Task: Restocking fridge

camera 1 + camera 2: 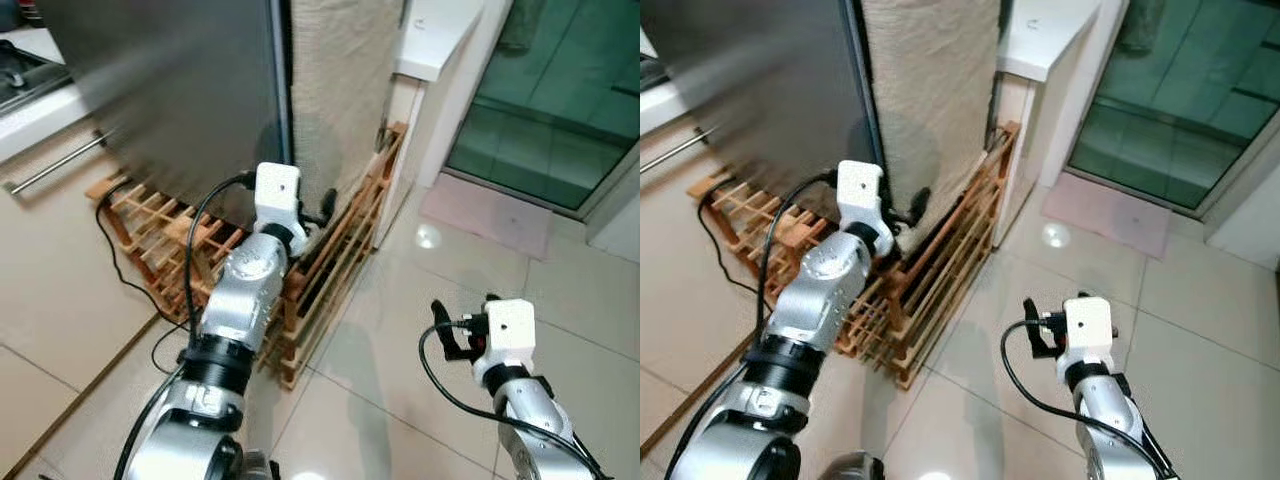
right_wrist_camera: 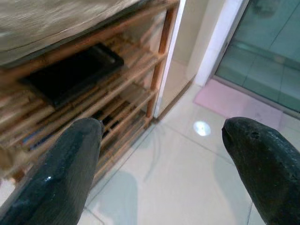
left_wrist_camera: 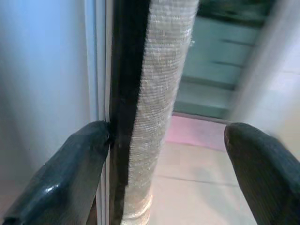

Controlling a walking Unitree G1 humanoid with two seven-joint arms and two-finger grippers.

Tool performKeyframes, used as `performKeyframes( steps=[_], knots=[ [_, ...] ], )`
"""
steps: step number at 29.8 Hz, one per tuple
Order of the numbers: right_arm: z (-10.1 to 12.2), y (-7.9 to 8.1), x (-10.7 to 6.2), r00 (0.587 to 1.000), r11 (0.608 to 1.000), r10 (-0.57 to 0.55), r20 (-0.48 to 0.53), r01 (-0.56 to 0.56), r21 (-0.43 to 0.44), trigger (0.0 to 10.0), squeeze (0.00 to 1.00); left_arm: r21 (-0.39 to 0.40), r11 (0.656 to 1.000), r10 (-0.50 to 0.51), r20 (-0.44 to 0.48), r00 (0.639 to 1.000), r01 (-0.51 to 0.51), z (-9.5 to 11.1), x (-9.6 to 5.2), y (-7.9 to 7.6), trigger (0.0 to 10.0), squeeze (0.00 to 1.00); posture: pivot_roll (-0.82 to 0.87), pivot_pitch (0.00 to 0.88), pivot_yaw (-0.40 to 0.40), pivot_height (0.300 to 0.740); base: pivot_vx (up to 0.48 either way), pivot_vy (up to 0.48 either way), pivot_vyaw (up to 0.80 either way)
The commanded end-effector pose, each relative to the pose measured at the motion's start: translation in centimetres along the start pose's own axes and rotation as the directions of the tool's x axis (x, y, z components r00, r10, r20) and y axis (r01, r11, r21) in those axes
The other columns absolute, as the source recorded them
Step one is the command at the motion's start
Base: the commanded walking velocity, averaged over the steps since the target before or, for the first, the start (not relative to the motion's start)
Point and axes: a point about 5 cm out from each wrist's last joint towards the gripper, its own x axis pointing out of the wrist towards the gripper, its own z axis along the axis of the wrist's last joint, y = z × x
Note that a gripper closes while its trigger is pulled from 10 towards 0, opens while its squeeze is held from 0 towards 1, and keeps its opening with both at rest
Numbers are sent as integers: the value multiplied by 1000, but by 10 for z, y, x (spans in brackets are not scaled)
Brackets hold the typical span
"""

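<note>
The fridge stands ahead on the left, with a steel door (image 1: 180, 90) and a side covered in beige woven cloth (image 1: 345, 90). My left gripper (image 1: 322, 210) is raised to the door's right edge, near its bottom corner. In the left wrist view it is open (image 3: 166, 136); one finger (image 3: 79, 164) touches the dark gap (image 3: 123, 93) between door and body, and the other hangs free past the cloth side. My right gripper (image 1: 442, 325) is held low over the tiled floor, to the right of the fridge. It is open (image 2: 161, 131) and holds nothing.
A wooden slat rack (image 1: 330, 270) sits under and beside the fridge, with a black tray (image 2: 70, 75) on it. A black cable (image 1: 120, 270) trails over the floor at left. A white cabinet (image 1: 435, 40), a pink mat (image 1: 490, 215) and a glass door (image 1: 560, 110) lie to the right.
</note>
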Motion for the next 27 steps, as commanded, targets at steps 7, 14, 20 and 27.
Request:
performKeyframes(
  steps=[7,14,20,27],
  knots=[
    [-35,-15,-16,992,999,-45,-121,41,-35,10000,0,35,971,-237,107,966,235,31,3,-41,10000,0,-62,39,9,731,0,0,0],
    [-44,-13,-14,990,998,-53,-128,48,-38,10000,0,45,903,-428,169,888,426,50,-10,-68,10000,0,-68,15,9,731,0,0,0],
    [-37,-10,-1,996,998,-39,-85,35,-46,10000,0,64,954,-300,159,940,294,47,-12,-39,10000,0,-56,12,2,731,0,0,0],
    [-9,-12,21,999,999,-35,18,35,-41,10000,0,79,997,9,107,994,-17,33,-21,17,10000,0,-40,0,5,731,0,0,0]
  ],
)
